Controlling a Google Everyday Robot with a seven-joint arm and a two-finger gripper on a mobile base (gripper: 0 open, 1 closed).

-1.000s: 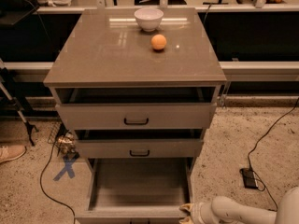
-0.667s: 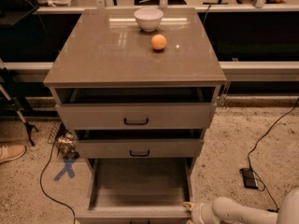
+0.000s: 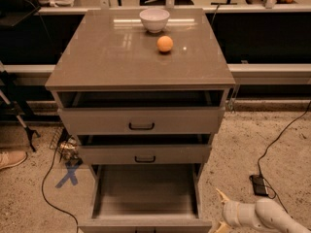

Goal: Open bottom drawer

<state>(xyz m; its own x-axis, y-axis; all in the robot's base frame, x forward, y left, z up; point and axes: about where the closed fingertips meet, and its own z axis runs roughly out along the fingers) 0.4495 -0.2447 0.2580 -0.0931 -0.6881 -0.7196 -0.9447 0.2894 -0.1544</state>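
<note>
- Arm [image 3: 272, 216]: my white forearm enters from the lower right corner, lying low near the floor and reaching leftward toward the cabinet.
- Gripper [image 3: 219, 211]: it sits just beside the right front corner of the bottom drawer, apart from it as far as I can tell. My two tan fingers [image 3: 221, 196] are spread, one angled up-left and one down-left, with nothing between them.
- Bottom drawer [image 3: 146, 191]: lowest of the three, pulled far out toward the camera. Its plain grey box interior is exposed and holds nothing I can see.
- Orientation of the bottom drawer: its front panel runs left to right along the lower edge of the view and is partly cut off. The opening faces up, and the box extends back under the cabinet.
- Middle drawer [image 3: 145, 154]: slightly out, with a small black handle.
- Top drawer [image 3: 141, 121]: slightly out, with a wider black handle and a dark gap above the front.
- Cabinet top [image 3: 107, 57]: glossy grey-taupe surface.
- White bowl [image 3: 154, 19]: upright near the back edge of the top.
- Orange ball [image 3: 164, 43]: near the bowl, in front of it and not touching.
- Floor: blue tape cross [image 3: 68, 174] to the left of the cabinet, black cable with adaptor [image 3: 259, 185] to the right.
</note>
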